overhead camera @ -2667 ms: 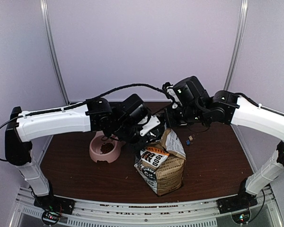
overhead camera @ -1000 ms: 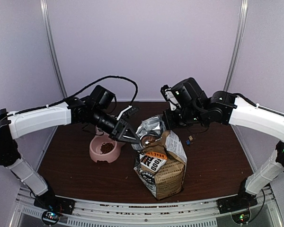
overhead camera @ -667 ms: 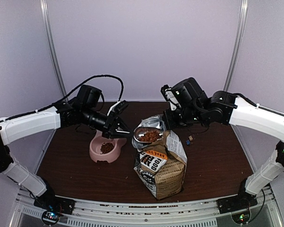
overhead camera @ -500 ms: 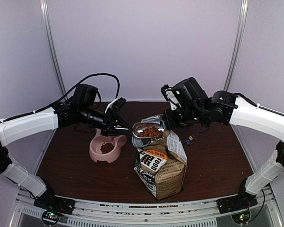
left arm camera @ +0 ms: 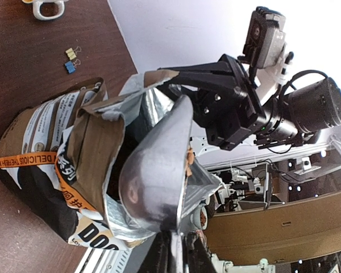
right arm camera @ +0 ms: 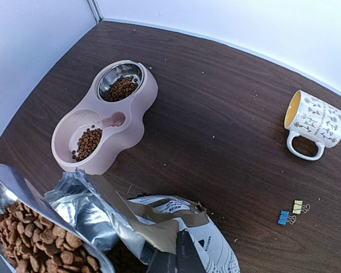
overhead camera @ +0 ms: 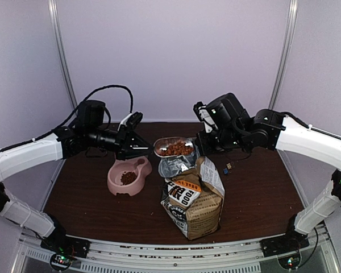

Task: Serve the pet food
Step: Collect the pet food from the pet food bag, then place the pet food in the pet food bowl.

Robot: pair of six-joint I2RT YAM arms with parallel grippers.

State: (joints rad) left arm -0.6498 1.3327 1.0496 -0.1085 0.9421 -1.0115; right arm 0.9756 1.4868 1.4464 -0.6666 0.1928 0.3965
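Observation:
The silver scoop (overhead camera: 171, 149) is heaped with pet food (overhead camera: 174, 148) and hangs level above the open kraft dog-food bag (overhead camera: 193, 199). My left gripper (overhead camera: 142, 147) is shut on the scoop's handle. From the left wrist, only the scoop's underside (left arm camera: 156, 170) shows above that gripper (left arm camera: 179, 250). My right gripper (right arm camera: 181, 257) is shut on the torn top edge of the bag (right arm camera: 216, 239), holding it open. The pink double bowl (right arm camera: 133, 122) stands left of the bag, with some kibble (right arm camera: 90, 142) in both cups. The loaded scoop (right arm camera: 40, 239) sits at the lower left of the right wrist view.
A white patterned mug (right arm camera: 315, 120) lies on its side on the dark table at the back right. Two small binder clips (right arm camera: 290, 213) lie near the bag. Grey walls and metal posts close in the table on three sides.
The left arm has lifted the filled scoop out of the bag, up and leftward, and drawn back to the left. The right arm and the bag have stayed put.

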